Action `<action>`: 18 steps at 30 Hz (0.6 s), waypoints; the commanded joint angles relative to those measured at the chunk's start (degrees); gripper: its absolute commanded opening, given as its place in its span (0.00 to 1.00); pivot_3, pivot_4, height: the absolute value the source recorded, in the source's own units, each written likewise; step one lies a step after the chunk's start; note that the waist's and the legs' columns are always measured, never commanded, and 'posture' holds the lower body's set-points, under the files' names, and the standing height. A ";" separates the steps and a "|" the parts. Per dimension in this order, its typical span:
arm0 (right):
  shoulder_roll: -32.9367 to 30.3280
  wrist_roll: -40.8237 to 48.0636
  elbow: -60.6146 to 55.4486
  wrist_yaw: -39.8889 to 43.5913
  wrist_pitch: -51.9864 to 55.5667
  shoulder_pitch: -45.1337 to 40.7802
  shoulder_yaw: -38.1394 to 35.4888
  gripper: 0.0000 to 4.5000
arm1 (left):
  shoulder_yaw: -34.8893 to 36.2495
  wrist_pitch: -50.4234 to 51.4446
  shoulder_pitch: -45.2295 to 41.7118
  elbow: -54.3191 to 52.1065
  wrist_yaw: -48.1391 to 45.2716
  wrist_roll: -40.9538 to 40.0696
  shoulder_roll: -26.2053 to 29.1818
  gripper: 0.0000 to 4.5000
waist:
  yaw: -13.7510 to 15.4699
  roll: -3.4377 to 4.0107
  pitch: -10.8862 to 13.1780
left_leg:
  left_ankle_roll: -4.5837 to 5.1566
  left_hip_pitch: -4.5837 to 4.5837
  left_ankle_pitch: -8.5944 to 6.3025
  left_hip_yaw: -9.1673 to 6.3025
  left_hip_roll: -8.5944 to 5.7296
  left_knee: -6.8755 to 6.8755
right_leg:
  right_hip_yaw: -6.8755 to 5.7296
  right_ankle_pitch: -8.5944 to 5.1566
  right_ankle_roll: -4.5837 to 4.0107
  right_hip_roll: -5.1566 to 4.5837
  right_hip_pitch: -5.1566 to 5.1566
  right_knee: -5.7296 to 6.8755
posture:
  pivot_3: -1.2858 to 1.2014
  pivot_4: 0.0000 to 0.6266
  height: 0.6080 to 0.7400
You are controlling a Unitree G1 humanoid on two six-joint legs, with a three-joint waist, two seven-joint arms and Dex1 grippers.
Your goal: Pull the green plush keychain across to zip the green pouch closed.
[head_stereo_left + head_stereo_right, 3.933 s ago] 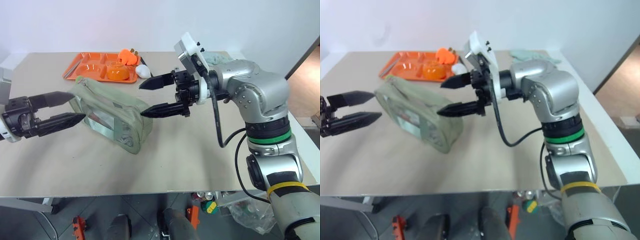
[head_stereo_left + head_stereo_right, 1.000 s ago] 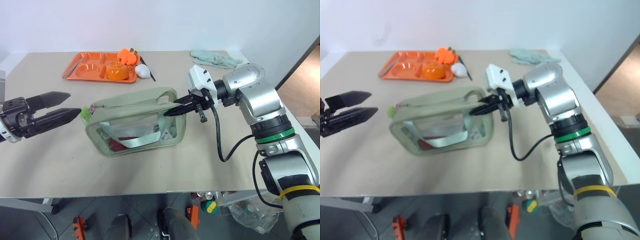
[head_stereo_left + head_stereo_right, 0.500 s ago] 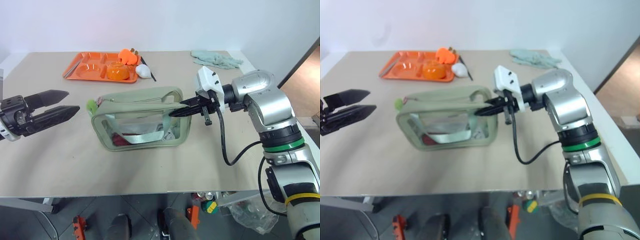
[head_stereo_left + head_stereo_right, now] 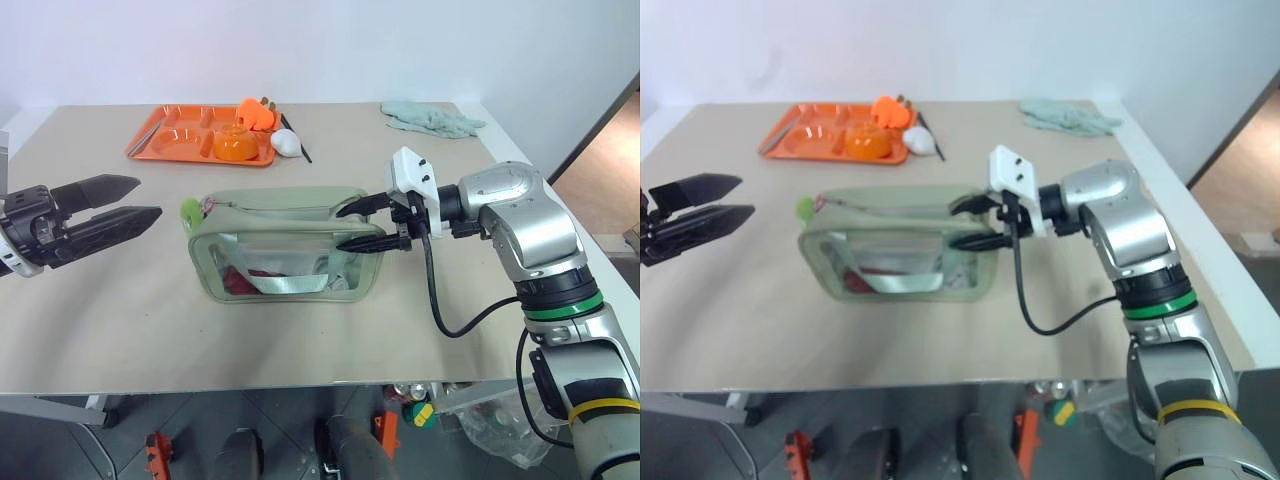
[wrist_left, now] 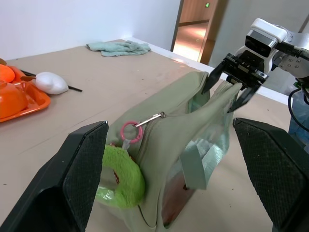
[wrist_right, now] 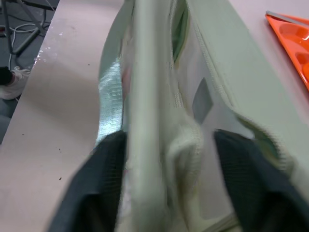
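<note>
Keychain, i.e. the green plush keychain (image 4: pixel 190 211), hangs at the green pouch (image 4: pixel 283 245) end nearest left gripper (image 4: pixel 128 199), jaws wide & empty, just ahead of its tips. Right gripper (image 4: pixel 358 226), parted, straddles far end. Zip runs lengthwise btwn them; left is nearer.
</note>
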 commanded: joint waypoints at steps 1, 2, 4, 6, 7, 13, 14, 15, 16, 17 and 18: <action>-2.45 2.04 0.64 2.72 0.17 -1.48 -2.98 0.99 | 1.12 -0.06 -0.61 -0.10 0.14 -0.86 0.03 0.95 | 0.01 0.00 0.00 | 0.00 0.00 0.00 0.00 -0.01 0.00 | 0.00 0.00 0.00 -0.01 0.01 0.00 | 0.52 0.24 1.00; -2.85 2.88 1.63 3.49 0.57 -1.93 -3.74 0.99 | 1.09 -0.09 -0.57 -0.07 0.14 -0.87 -0.05 0.95 | 0.01 0.00 0.00 | 0.00 0.00 0.00 0.01 -0.01 0.00 | 0.00 0.00 0.00 -0.01 0.01 -0.01 | 0.52 0.24 1.00; -3.92 5.79 3.74 6.01 2.06 -2.92 -6.07 0.99 | 1.18 -0.09 -0.51 0.00 0.31 -1.02 -0.30 0.95 | 0.00 0.00 0.00 | 0.00 0.00 0.00 0.01 -0.02 0.02 | 0.01 0.00 0.00 -0.01 0.01 0.00 | 0.52 0.24 1.00; -5.12 7.65 5.58 8.29 2.83 -3.63 -7.66 0.99 | 1.29 -0.14 -0.56 0.23 0.38 -1.08 -0.53 0.95 | 0.00 0.00 0.00 | 0.00 0.00 0.00 0.01 -0.02 0.02 | 0.01 0.00 0.00 -0.01 0.01 0.00 | 0.52 0.24 1.00; -5.61 7.79 6.24 8.96 2.61 -3.74 -7.92 0.99 | 1.37 -0.15 -0.64 0.41 0.43 -1.11 -0.65 0.95 | -0.01 0.00 0.00 | 0.00 0.00 0.00 0.00 -0.02 0.02 | 0.00 0.00 0.00 0.00 0.01 0.00 | 0.52 0.24 1.00; -10.07 4.29 9.64 8.96 -0.54 -1.60 -8.10 0.99 | 2.66 0.09 1.47 1.22 0.02 -0.13 -0.62 0.95 | -0.03 0.01 0.01 | 0.00 0.03 0.00 0.02 0.00 0.02 | 0.01 0.00 0.00 0.03 0.02 0.00 | 0.52 0.24 1.00; -10.78 4.19 8.94 9.03 -0.58 -0.68 -8.09 0.99 | 2.83 -0.03 2.30 1.48 -0.51 0.58 -0.22 0.95 | -0.02 0.01 0.00 | 0.00 0.03 0.00 0.03 -0.01 0.02 | 0.02 0.00 -0.01 0.01 0.02 0.00 | 0.52 0.24 1.00; -11.34 4.29 8.05 9.05 -0.50 0.19 -8.15 0.99 | 2.96 -0.09 2.95 1.75 -0.92 1.07 0.12 0.95 | -0.04 0.00 0.00 | 0.00 0.03 0.00 0.03 -0.01 0.02 | 0.02 -0.01 0.00 0.00 0.02 0.00 | 0.52 0.24 1.00; -11.63 4.46 7.32 8.98 -0.33 0.74 -8.19 0.99 | 3.08 -0.19 3.42 1.98 -1.27 1.36 0.36 0.95 | -0.05 0.00 0.00 | 0.00 0.03 0.00 0.06 -0.01 0.02 | 0.05 -0.01 0.00 0.00 0.02 -0.01 | 0.52 0.24 1.00; -12.09 4.84 5.69 9.08 -0.09 1.92 -8.27 0.99 | 3.14 -0.23 3.73 2.44 -1.61 1.55 0.53 0.95 | -0.06 0.00 0.00 | 0.00 0.03 0.00 0.09 -0.01 0.01 | 0.06 -0.01 0.00 0.01 0.02 -0.01 | 0.52 0.24 1.00; -12.37 5.28 3.95 8.93 0.36 3.12 -8.36 0.99 | 3.01 -0.35 4.00 2.90 -2.04 1.91 0.71 0.95 | -0.06 0.01 0.01 | 0.00 0.03 0.00 0.09 -0.01 0.01 | 0.07 -0.01 0.00 0.01 0.01 -0.01 | 0.52 0.24 1.00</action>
